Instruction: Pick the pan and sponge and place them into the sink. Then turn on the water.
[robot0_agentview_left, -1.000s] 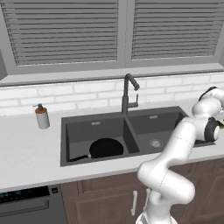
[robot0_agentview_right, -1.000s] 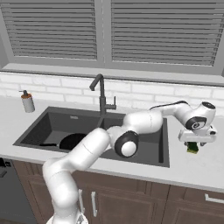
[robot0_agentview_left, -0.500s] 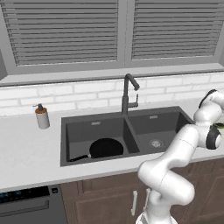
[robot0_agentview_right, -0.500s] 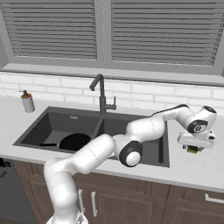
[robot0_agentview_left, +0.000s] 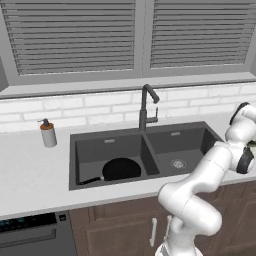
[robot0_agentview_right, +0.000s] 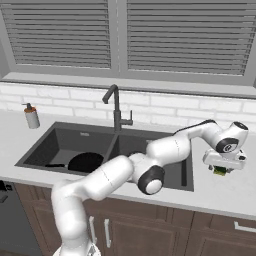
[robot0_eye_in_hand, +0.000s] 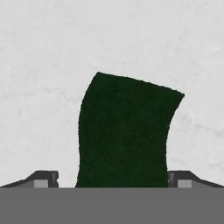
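Counter (robot0_agentview_right: 235, 195): pale, carrying the sink (robot0_agentview_right: 40, 150), a dark double basin. Pan (robot0_agentview_right: 85, 161): lies in the left basin, handle toward the basin's left. My gripper (robot0_agentview_right: 220, 171): poised over the counter right of the sink, jaws spread wide, nothing held. Sponge (robot0_eye_in_hand: 124, 131): flat on the counter, directly between my fingertips (robot0_eye_in_hand: 43, 178).

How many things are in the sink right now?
1: the pan lies in the left basin of the sink. The right basin holds nothing. The sponge is on the counter, right of the sink, under the open jaws.
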